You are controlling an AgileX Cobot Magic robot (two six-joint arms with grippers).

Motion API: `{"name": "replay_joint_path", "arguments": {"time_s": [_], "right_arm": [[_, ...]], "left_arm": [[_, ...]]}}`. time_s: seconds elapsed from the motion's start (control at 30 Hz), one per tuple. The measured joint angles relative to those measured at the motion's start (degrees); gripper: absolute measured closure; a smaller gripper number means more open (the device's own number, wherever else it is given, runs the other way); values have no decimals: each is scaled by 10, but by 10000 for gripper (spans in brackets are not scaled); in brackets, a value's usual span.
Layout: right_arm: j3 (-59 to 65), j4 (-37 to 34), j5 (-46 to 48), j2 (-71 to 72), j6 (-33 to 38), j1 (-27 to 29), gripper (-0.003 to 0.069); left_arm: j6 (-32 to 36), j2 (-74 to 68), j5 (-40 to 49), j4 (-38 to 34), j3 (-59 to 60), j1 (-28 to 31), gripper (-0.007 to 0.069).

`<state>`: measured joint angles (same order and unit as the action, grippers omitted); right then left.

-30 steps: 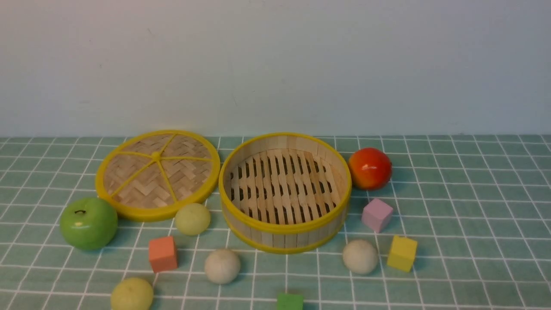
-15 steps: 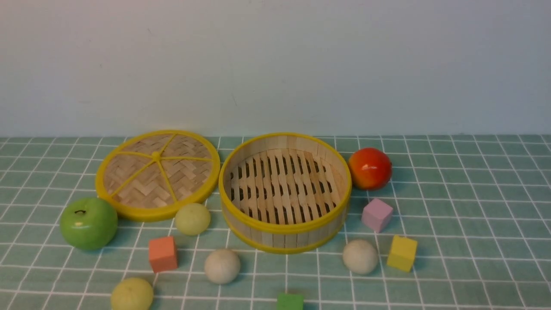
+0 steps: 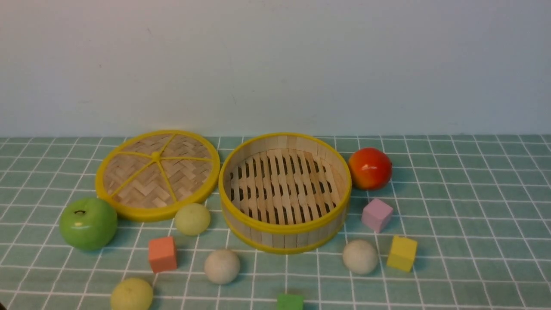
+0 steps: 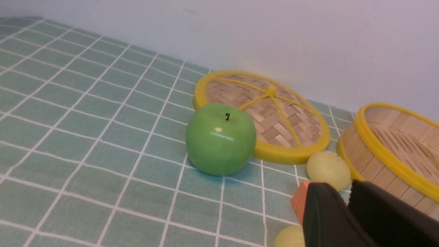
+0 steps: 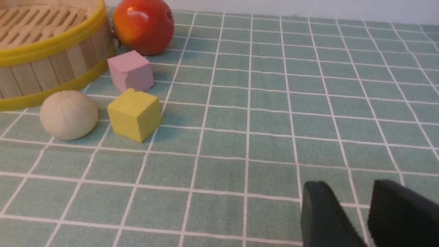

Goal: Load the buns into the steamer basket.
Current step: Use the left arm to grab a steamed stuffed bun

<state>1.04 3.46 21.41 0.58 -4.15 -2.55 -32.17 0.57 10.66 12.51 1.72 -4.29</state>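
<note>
My left gripper [image 4: 343,197]: slightly open, empty. Right gripper [image 5: 346,192]: partly open, empty. Four buns [image 3: 131,294] sit near the tablecloth's front edge, basket [image 3: 285,239] toward its back edge. Widen left, descend straight, pinch softly mid-bun.

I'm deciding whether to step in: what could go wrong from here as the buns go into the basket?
The front yellow-green bun might roll if nudged off-center, being round.
The orange block sits close to it, so the left gripper could bump it.
The steamer basket's upright wall could catch a bun carried too low.
</note>
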Motion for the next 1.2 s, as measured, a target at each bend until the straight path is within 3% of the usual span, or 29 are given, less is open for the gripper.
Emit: {"name": "replay_joint_path", "arguments": {"time_s": [0.27,0.4,0.53,0.73,0.93,1.07,1.2], "right_arm": [[0,0,0,0,0,0,420],[0,0,0,0,0,0,420],[0,0,0,0,0,0,420],[0,0,0,0,0,0,420],[0,0,0,0,0,0,420],[0,0,0,0,0,0,420],[0,0,0,0,0,0,420]], "left_arm": [[-22,0,-14,-2,1,0,495],[-90,0,-152,-17,1,0,494],[-104,-5,-249,-17,-4,0,494],[-119,-85,-261,-14,-127,0,487],[-118,-236,-100,25,-333,0,477],[-100,-308,27,64,-387,0,475],[-96,-361,95,75,-392,0,470]]}}
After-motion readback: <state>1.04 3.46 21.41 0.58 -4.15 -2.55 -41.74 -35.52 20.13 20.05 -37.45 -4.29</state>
